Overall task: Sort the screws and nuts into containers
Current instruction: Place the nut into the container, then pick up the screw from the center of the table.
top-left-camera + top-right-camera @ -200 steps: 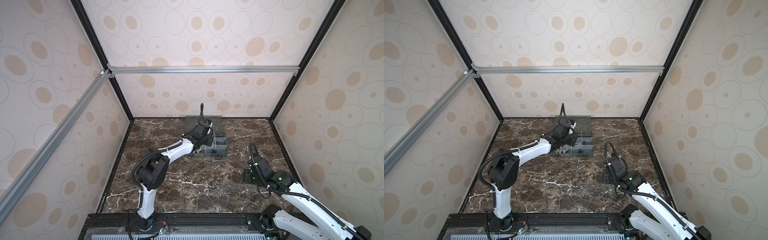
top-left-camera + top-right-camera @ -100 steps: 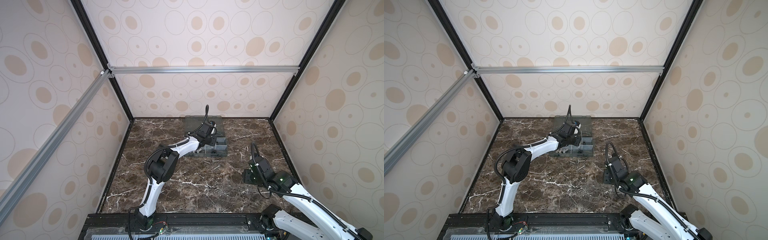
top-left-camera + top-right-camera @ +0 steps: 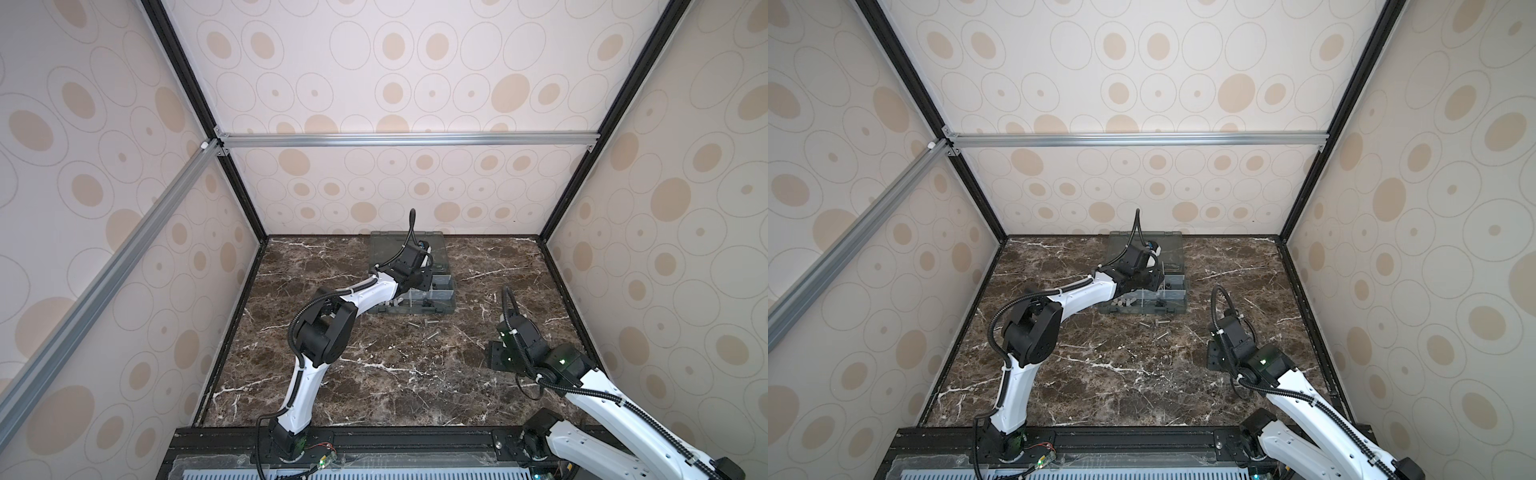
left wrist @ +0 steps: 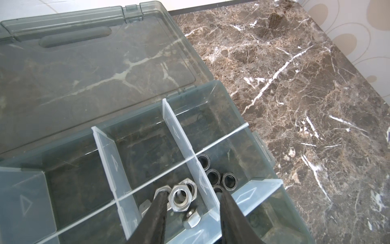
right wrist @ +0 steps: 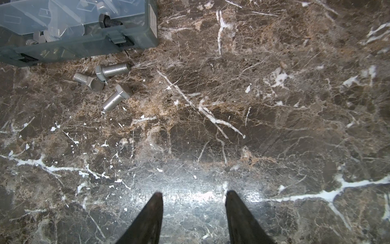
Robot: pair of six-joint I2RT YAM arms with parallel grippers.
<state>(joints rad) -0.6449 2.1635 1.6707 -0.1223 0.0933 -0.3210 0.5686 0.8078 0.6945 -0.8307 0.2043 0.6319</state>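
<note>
Over the nut compartment [image 4: 147,188], the left gripper [image 4: 193,193] was held spread, nothing pinched — silver nuts [image 4: 179,198] lay beneath. A straight lift clear of the dividers [image 4: 177,135] was advised; three screws [image 5: 113,70] lay beside the box [image 5: 135,36], the right gripper [image 5: 194,195] likewise spread.

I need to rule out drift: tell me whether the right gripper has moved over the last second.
No. In both top views the right gripper sits where it did, at the same gap from the grey translucent plastic organiser box.
</note>
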